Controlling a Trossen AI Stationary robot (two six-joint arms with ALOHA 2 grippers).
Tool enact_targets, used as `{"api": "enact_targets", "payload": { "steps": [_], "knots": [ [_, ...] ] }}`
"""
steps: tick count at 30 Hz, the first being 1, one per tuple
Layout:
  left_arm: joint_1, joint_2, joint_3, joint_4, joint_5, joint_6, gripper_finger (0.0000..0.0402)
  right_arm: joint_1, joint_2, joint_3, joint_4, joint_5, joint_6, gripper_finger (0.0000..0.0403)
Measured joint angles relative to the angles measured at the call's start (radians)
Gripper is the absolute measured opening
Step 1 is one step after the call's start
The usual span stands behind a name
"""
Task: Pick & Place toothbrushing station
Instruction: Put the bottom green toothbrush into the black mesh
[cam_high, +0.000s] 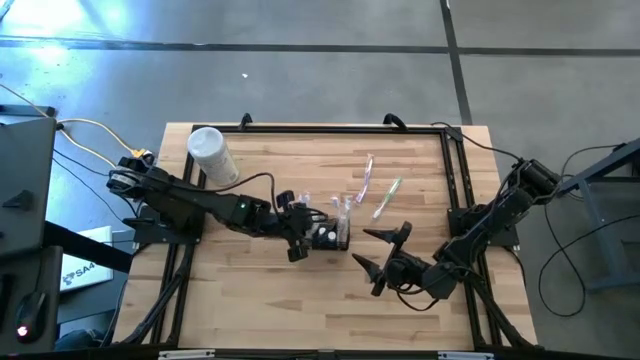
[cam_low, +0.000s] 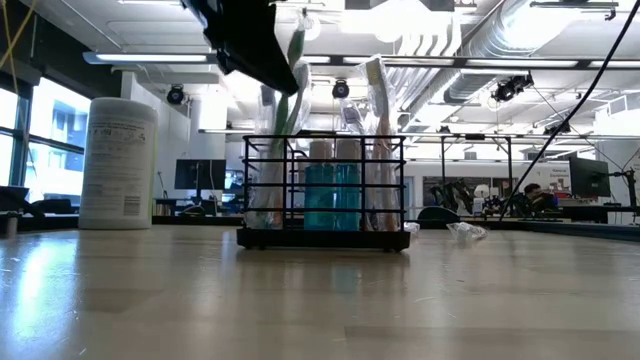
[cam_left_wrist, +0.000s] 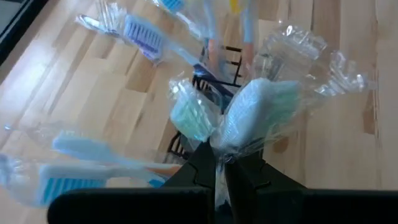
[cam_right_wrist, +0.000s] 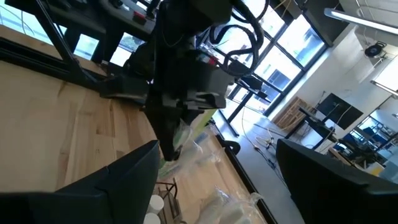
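A: What is being held by the left gripper?

B: A wrapped toothbrush is being pinched between its closed fingers, over the black caddy at the table's middle. The right gripper is being kept wide open and empty, nearby.

A: What risk is being run?

B: The crinkled wrapper is probably being caught on the wires; the light caddy is then being tipped. Farther off, two toothbrushes are lying.

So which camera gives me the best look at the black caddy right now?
The low view: the caddy stands side-on in full, with wrapped brushes and two teal bottles inside. The high view shows it small beside the left gripper. The left wrist view catches only bits of wire; the right wrist view barely shows it.
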Motion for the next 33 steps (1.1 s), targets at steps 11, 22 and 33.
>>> {"api": "enact_targets", "payload": {
  "steps": [11, 22, 33],
  "knots": [
    [-0.004, 0.000, -0.060, 0.059, 0.012, -0.043, 0.0009, 0.000, 0.000, 0.000, 0.000, -0.001, 0.000, 0.0313],
    [-0.004, 0.000, -0.060, 0.048, 0.036, -0.037, 0.0048, 0.000, 0.000, 0.000, 0.000, -0.001, 0.000, 0.0313],
    [-0.004, 0.000, -0.060, 0.052, 0.034, -0.047, 0.0065, -0.007, 0.000, 0.000, 0.000, -0.002, 0.000, 0.0313]
  ]
}}
